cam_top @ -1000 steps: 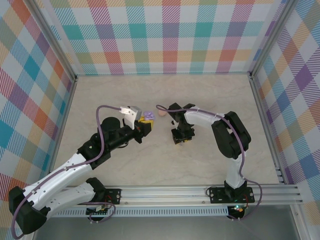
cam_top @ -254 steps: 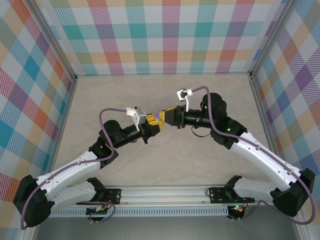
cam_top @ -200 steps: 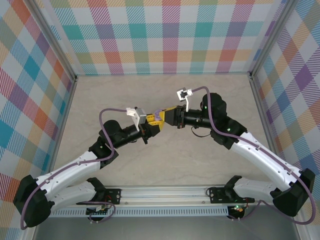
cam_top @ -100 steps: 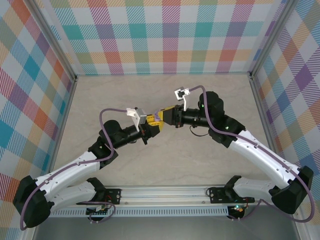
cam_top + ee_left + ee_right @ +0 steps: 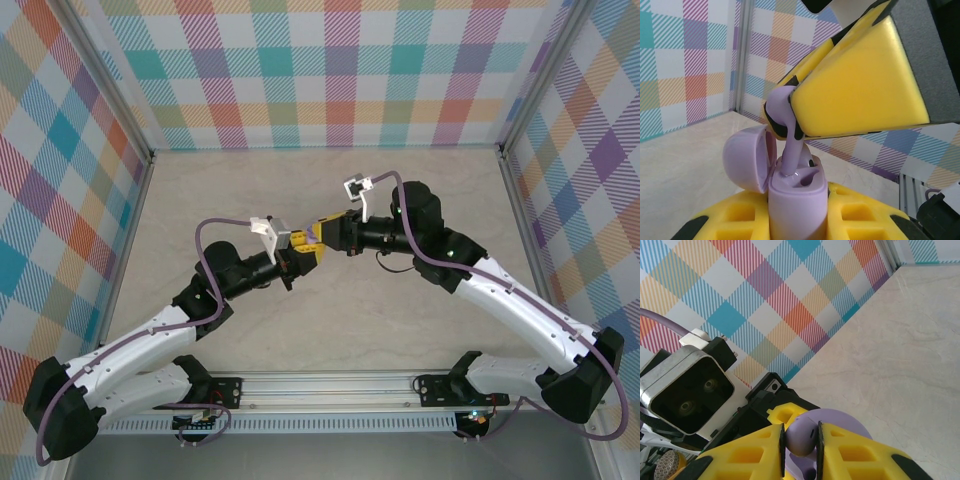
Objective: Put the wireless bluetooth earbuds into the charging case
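As the left fingers (image 5: 862, 217) clamp the purple case (image 5: 797, 205), lid (image 5: 745, 157) swung open, the right fingers (image 5: 860, 85) pinch the purple earbud (image 5: 781, 112), meeting it from the right, stem (image 5: 790, 152) nearly along the case's length, tip in the socket (image 5: 807, 176); the push should follow that stem.

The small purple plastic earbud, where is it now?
The earbud is mid-frame in the left wrist view: pinched by the right end effector, stem dipping into the open round purple plastic case that the left end effector holds.
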Controlling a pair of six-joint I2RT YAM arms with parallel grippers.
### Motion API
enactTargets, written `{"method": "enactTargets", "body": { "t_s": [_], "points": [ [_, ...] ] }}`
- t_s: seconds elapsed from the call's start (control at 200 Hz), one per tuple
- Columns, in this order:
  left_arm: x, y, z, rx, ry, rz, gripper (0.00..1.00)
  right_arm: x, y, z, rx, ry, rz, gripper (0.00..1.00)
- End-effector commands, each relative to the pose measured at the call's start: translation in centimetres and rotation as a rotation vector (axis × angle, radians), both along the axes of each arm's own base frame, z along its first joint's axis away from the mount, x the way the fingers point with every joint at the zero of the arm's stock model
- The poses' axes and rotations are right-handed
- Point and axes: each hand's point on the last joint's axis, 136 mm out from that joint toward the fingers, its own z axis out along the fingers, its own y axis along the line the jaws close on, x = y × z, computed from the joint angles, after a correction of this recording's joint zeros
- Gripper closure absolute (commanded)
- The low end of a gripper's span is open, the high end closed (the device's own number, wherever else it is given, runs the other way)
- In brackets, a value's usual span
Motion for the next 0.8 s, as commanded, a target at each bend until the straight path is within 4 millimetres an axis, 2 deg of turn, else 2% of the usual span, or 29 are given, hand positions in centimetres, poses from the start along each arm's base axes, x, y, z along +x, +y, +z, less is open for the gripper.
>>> {"method": "enactTargets", "body": {
  "t_s": [0.0, 0.565, 0.795],
  "points": [
    [-0.5, 0.5, 3.8, -0.062, -0.091, 0.018, 1.00, -0.8, 0.1, 0.1, -0.024, -0.005, 0.026, 0.77],
    [-0.4, 0.9, 3.7, -0.044, -0.100, 0.041, 1.00, -1.0, -0.1, 0.1, -0.037, -0.008, 0.020, 0.77],
    [-1.0, 0.9, 4.1, -0.056, -0.117, 0.020, 1.00, -0.2, -0.3, -1.1, -0.081, 0.013, -0.023, 0.78]
  ]
}}
